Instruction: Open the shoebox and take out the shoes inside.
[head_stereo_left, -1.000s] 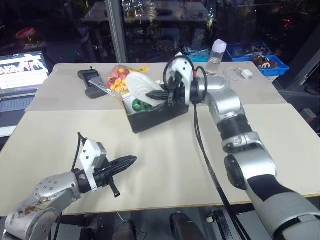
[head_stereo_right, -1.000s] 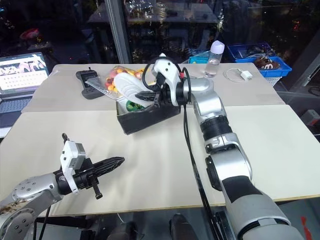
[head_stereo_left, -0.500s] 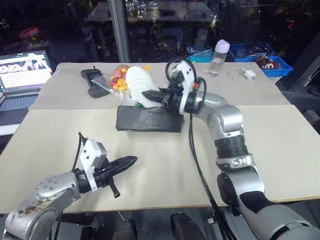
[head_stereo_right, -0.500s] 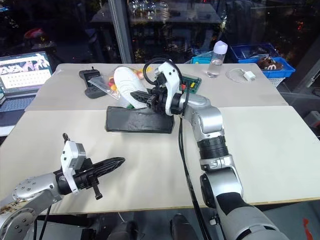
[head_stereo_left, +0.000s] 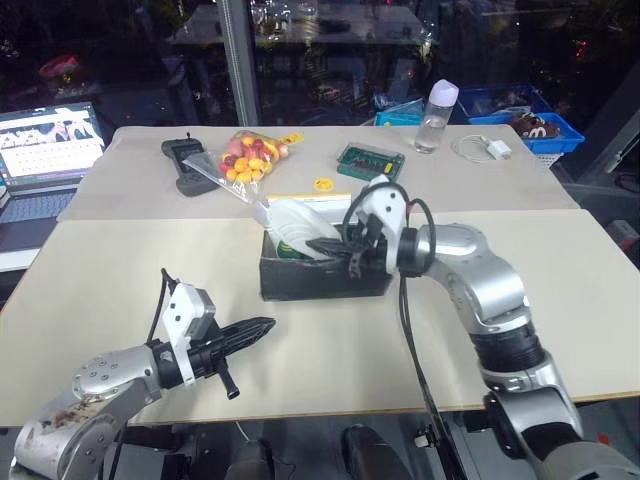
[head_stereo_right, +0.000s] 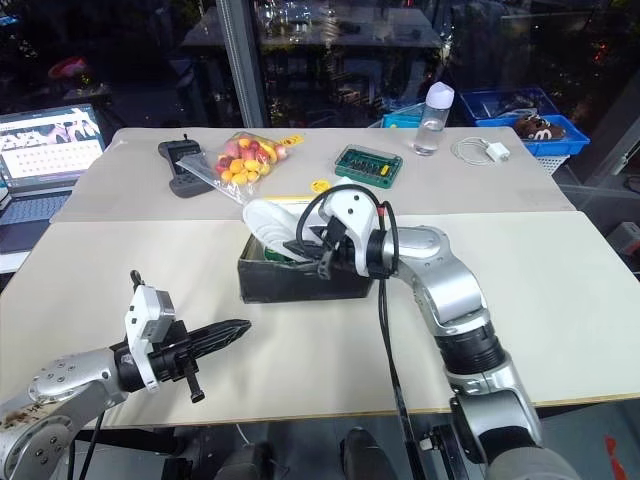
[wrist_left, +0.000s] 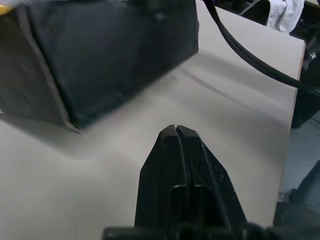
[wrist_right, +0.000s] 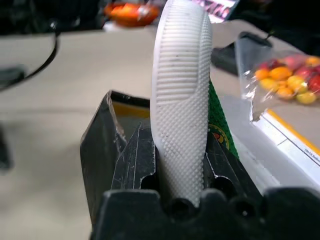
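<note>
Shoebox (head_stereo_left: 325, 277) open; right fingers (wrist_right: 131, 160) pinching shoe (wrist_right: 181, 95) sole above it; left fingers (wrist_left: 176, 165) pressed together.

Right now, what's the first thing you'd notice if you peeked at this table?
The right tool is pinching a little shoe by its pale bumpy sole, just above the open black shoebox in the middle of the table. Behind the box lies a bag of bright balls. The left tool hangs shut over the near edge, holding nothing.
</note>
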